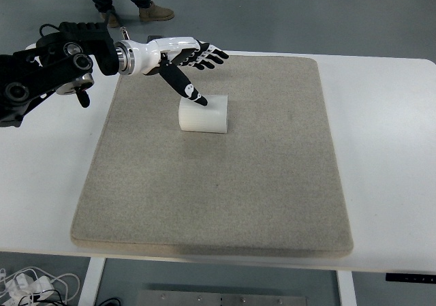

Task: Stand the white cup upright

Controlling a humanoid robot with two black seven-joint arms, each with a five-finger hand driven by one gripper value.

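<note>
A white cup (204,114) lies on its side near the middle of the grey mat (218,183), its axis running left to right. My left hand (194,64) reaches in from the left and hovers just above the cup's far left part, open, with its fingers (211,55) stretched toward the right and the thumb (187,88) pointing down at the cup. It holds nothing. Whether the thumb tip touches the cup I cannot tell. The right hand is out of view.
The mat covers most of the white table (388,135). A person's feet (155,11) stand on the floor beyond the table's far edge. Cables (27,282) lie on the floor under the near left corner.
</note>
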